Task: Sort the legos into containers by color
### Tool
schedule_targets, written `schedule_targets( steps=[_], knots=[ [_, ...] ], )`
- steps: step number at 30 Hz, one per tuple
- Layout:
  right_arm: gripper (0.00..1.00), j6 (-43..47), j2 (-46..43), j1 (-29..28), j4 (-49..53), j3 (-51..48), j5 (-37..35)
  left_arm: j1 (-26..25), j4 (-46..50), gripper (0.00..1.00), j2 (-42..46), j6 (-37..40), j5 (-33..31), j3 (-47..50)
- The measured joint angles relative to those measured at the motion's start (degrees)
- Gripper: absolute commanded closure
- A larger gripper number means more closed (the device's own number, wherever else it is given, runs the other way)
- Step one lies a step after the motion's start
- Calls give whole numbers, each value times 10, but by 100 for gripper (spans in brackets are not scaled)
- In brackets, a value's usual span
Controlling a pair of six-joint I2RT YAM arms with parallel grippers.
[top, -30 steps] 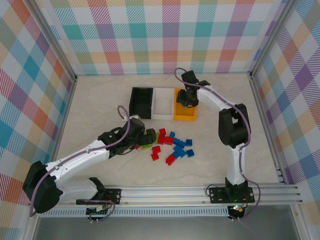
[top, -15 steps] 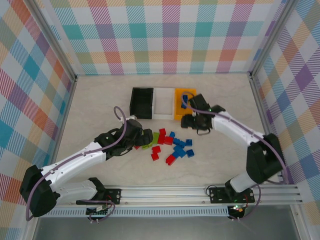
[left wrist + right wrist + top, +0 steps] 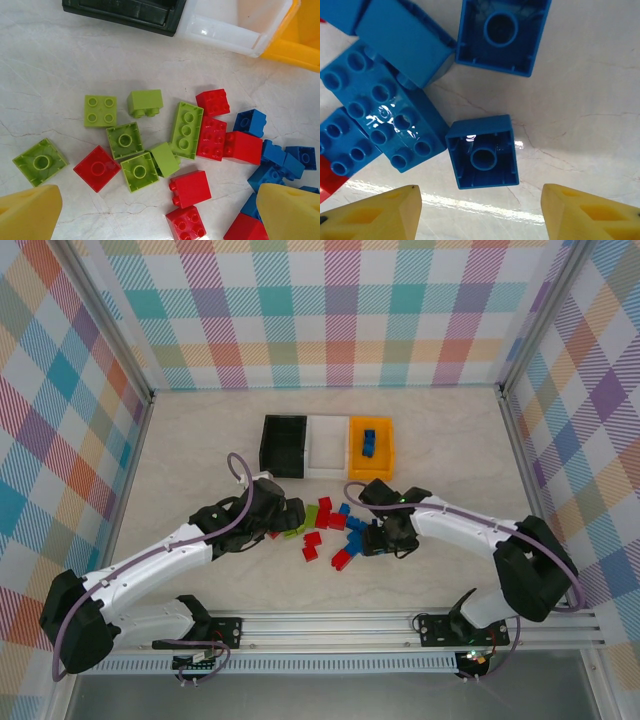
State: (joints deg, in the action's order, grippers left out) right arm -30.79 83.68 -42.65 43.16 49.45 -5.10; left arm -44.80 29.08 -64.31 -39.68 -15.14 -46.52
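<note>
1. Loose legos point(image 3: 335, 530): one scatter on the bench point(image 3: 200, 440), about midway between the left and right edges and nearer the near edge than the far one.
2. Count from the left wrist view: lime legos point(image 3: 187, 130) 7; red legos point(image 3: 211, 138) 7; blue legos point(image 3: 249, 122) at least 5. Some blue ones are cut off by the frame edge and a fingertip, so an exact count is not possible.
3. Layout: lime toward the left edge, red in the middle, blue toward the right edge.
4. Left tool point(image 3: 159, 212): fingertips point(image 3: 27, 212) spread fully wide, nothing between them, touching nothing. It hangs above the lime and red part of the scatter.
5. Right tool point(image 3: 480, 215): fingertips point(image 3: 370, 215) about half spread, nothing gripped. It sits low over the blue group. Six blue pieces show in its wrist view, two of them hollow side up. One hollow-up blue lego point(image 3: 482, 159) lies just ahead of the gap, clear of both tips.
6. Containers: 3, joined in a row beyond the scatter toward the far edge. Order is black container point(image 3: 266, 445) on the left, white container point(image 3: 327, 445) in the middle, orange-yellow container point(image 3: 385, 465) on the right.
7. The orange-yellow container holds the sorted blue legos point(image 3: 368, 443). There appear to be two, but the count is uncertain at this size.
</note>
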Motion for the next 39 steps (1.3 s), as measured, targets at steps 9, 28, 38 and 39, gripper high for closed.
schedule_targets(
  steps=[9,28,38,39],
  knots=[
    [41,0,11,-7,2,0,-11,1,10,0,1,-2,0,3],
    [58,21,85,-10,-40,10,-31,9,10,0,-2,-2,0,3],
    [69,37,27,1,-13,30,-57,9,10,0,-9,-2,0,3],
    [69,40,18,9,-8,43,-58,9,10,0,-9,-2,0,3]
  ],
)
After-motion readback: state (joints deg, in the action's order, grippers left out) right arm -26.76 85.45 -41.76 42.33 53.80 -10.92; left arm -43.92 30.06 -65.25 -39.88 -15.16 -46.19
